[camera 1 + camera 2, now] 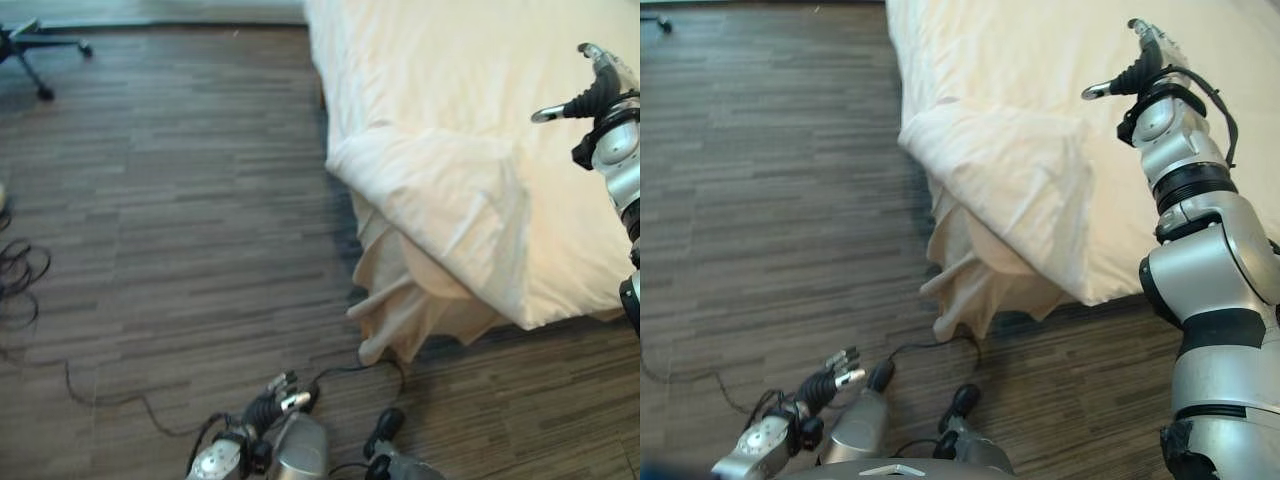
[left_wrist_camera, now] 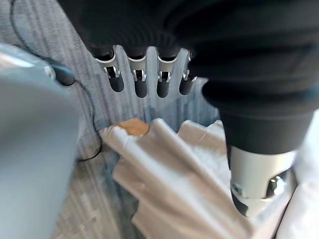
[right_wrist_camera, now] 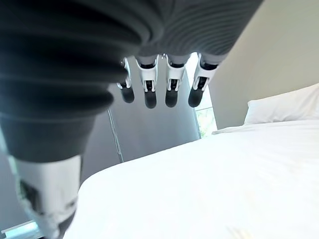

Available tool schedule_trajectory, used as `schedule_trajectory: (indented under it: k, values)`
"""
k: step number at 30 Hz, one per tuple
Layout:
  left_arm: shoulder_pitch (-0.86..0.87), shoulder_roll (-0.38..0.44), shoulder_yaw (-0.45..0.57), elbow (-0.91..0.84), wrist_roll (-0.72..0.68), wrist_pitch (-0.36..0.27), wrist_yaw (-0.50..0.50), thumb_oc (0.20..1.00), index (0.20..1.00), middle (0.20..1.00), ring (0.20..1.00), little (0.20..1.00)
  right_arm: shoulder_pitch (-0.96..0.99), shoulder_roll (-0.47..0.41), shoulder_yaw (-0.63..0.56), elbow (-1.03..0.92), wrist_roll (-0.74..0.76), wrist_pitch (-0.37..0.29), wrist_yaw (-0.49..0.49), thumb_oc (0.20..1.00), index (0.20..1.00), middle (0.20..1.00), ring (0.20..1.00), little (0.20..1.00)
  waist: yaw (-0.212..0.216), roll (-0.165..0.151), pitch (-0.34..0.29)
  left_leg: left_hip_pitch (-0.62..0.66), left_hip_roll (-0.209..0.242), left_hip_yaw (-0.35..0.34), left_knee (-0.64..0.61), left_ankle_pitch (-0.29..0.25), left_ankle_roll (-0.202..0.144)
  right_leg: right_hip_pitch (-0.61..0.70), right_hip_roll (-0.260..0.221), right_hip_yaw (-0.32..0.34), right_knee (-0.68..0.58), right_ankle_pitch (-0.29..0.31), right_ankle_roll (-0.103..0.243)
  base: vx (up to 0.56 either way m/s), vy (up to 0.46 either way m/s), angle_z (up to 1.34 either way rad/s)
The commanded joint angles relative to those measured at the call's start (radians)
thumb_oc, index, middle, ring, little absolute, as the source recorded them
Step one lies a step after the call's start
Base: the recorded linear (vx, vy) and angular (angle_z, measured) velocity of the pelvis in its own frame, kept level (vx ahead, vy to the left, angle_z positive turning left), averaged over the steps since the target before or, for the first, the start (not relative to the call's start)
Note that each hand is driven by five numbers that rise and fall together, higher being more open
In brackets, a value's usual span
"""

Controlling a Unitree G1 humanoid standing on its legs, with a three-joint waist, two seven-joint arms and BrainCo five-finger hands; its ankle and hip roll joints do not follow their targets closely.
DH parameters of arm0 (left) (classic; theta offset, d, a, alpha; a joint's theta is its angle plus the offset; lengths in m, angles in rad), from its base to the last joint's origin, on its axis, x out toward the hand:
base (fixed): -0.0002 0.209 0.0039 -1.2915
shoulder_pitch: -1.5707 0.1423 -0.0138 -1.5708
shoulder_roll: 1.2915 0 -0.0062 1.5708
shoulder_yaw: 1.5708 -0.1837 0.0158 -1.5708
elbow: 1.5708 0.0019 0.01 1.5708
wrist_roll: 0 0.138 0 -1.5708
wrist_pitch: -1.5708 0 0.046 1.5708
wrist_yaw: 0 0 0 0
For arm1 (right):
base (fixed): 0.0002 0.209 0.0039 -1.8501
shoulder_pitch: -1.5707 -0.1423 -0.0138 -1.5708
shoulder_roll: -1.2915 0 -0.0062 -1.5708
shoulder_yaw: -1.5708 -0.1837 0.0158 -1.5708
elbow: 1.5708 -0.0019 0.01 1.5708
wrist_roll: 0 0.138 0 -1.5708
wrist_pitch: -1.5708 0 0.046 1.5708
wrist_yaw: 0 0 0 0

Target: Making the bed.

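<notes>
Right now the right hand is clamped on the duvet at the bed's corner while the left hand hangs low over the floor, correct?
Not quite. The right hand holds nothing: the right wrist view shows its fingers straight above the duvet. The left hand does hang low over the floor.

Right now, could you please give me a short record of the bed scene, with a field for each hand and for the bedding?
bed: cream duvet covers it, corner folded back on top
sheet: bunched folds dangle from the corner to the wooden floor
pillow: white, at the far end
left hand: low above the floor, fingers straight, holding nothing
right hand: raised over the duvet, open, holding nothing
background: chair base on the floor
</notes>
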Motion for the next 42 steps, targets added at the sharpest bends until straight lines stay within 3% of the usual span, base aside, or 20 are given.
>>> schedule_trajectory:
  k: [1,5,10,16,21,25,31,32,33,38,39,41,42]
  values:
    - [0.009,0.026,-0.034,-0.073,0.024,-0.028,-0.004,1.000,1.000,1.000,1.000,1.000,-0.093,-0.089,0.062,0.004,-0.024,0.012,-0.052,1.000,1.000,1.000,1.000,1.000,-0.008,0.045,0.013,0.044,0.019,-0.022,-0.159,0.115,-0.024,0.094,-0.013,0.003,0.022,-0.065,0.072,0.00,0.000,0.09]
    - [-0.025,0.031,-0.032,-0.085,0.035,-0.042,0.033,1.000,1.000,1.000,1.000,1.000,-0.193,-0.112,0.172,0.084,-0.113,0.050,-0.068,1.000,1.000,1.000,1.000,1.000,0.023,0.056,0.067,-0.043,0.017,-0.050,-0.158,0.143,-0.036,0.029,-0.011,-0.014,0.016,-0.058,0.071,-0.05,0.020,0.05]
    - [-0.036,0.027,-0.036,-0.094,0.036,-0.048,0.051,1.000,1.000,1.000,1.000,1.000,-0.239,-0.155,0.213,0.109,-0.161,0.082,-0.092,1.000,1.000,1.000,1.000,1.000,0.027,0.072,0.097,-0.084,0.013,-0.057,-0.162,0.156,-0.041,-0.010,-0.012,-0.018,0.014,-0.053,0.072,-0.02,0.007,0.14]
    - [-0.061,0.003,-0.057,-0.100,0.006,-0.065,0.084,1.000,1.000,1.000,1.000,1.000,-0.260,-0.190,0.246,0.079,-0.154,0.075,-0.111,1.000,1.000,1.000,1.000,1.000,0.026,0.088,0.144,-0.152,0.011,-0.057,-0.165,0.172,-0.048,-0.071,-0.012,-0.016,0.014,-0.041,0.074,-0.02,-0.004,-0.01]
    - [-0.096,-0.027,-0.094,-0.113,-0.015,-0.071,0.110,1.000,1.000,1.000,1.000,1.000,-0.221,-0.201,0.215,0.091,-0.120,0.076,-0.112,1.000,1.000,1.000,1.000,1.000,0.033,0.107,0.189,-0.214,0.007,-0.054,-0.170,0.189,-0.054,-0.139,-0.011,-0.012,0.014,-0.025,0.077,-0.04,0.003,0.02]
    - [-0.132,-0.077,-0.088,-0.147,-0.103,-0.088,0.134,1.000,1.000,1.000,1.000,1.000,-0.109,-0.153,0.143,0.081,-0.103,0.065,-0.106,1.000,1.000,1.000,1.000,1.000,0.032,0.124,0.230,-0.255,-0.002,-0.047,-0.162,0.196,-0.052,-0.175,-0.010,-0.010,0.014,-0.016,0.080,-0.04,0.004,-0.03]
    - [-0.165,-0.088,-0.091,-0.185,-0.102,-0.103,0.149,1.000,1.000,1.000,1.000,1.000,0.000,-0.115,0.085,0.113,-0.121,0.064,-0.084,1.000,1.000,1.000,1.000,1.000,0.034,0.144,0.246,-0.265,-0.012,-0.047,-0.159,0.199,-0.051,-0.184,-0.015,-0.014,0.014,-0.013,0.083,0.00,0.003,-0.01]
    - [-0.175,-0.090,-0.098,-0.186,-0.094,-0.101,0.145,1.000,1.000,1.000,1.000,1.000,0.033,-0.108,0.081,0.113,-0.134,0.062,-0.072,0.567,0.567,0.567,0.567,0.567,0.036,0.148,0.248,-0.263,-0.015,-0.047,-0.158,0.199,-0.049,-0.182,-0.017,-0.014,0.014,-0.014,0.084,0.00,0.000,0.00]
    - [-0.181,-0.094,-0.104,-0.182,-0.088,-0.102,0.141,1.000,1.000,1.000,1.000,1.000,0.067,-0.103,0.080,0.099,-0.149,0.054,-0.060,0.200,0.200,0.200,0.200,0.200,0.036,0.151,0.250,-0.260,-0.016,-0.046,-0.158,0.198,-0.049,-0.179,-0.019,-0.013,0.014,-0.014,0.085,0.00,0.031,0.03]
    - [-0.198,-0.138,-0.097,-0.122,-0.114,-0.104,0.129,1.000,1.000,1.000,1.000,1.000,0.316,0.000,0.087,-0.116,-0.178,-0.003,0.016,0.200,0.200,0.200,0.200,0.200,0.007,0.130,0.255,-0.228,-0.012,-0.032,-0.165,0.193,-0.047,-0.161,-0.022,0.001,0.014,-0.012,0.084,0.01,0.043,-0.03]
    - [-0.200,-0.154,-0.081,-0.119,-0.128,-0.103,0.140,1.000,1.000,1.000,1.000,1.000,0.471,0.045,0.083,-0.318,-0.160,-0.022,0.049,0.200,0.200,0.200,0.200,0.200,-0.022,0.110,0.256,-0.216,-0.006,-0.021,-0.167,0.189,-0.048,-0.154,-0.022,0.011,0.014,-0.012,0.083,0.01,0.025,-0.11]
    - [-0.199,-0.153,-0.083,-0.120,-0.128,-0.103,0.140,1.000,1.000,1.000,1.000,1.000,0.475,0.043,0.080,-0.322,-0.161,-0.020,0.049,0.200,0.200,0.200,0.200,0.200,-0.020,0.110,0.256,-0.215,-0.006,-0.020,-0.167,0.188,-0.048,-0.153,-0.022,0.011,0.014,-0.012,0.083,0.01,0.013,-0.18]
    - [-0.189,-0.152,-0.068,-0.134,-0.128,-0.103,0.151,1.000,1.000,1.000,1.000,1.000,0.617,0.080,0.052,-0.468,-0.136,-0.034,0.079,0.200,0.200,0.200,0.200,0.200,-0.041,0.091,0.256,-0.204,0.000,-0.014,-0.168,0.183,-0.048,-0.146,-0.020,0.015,0.014,-0.013,0.083,0.03,-0.013,-0.22]
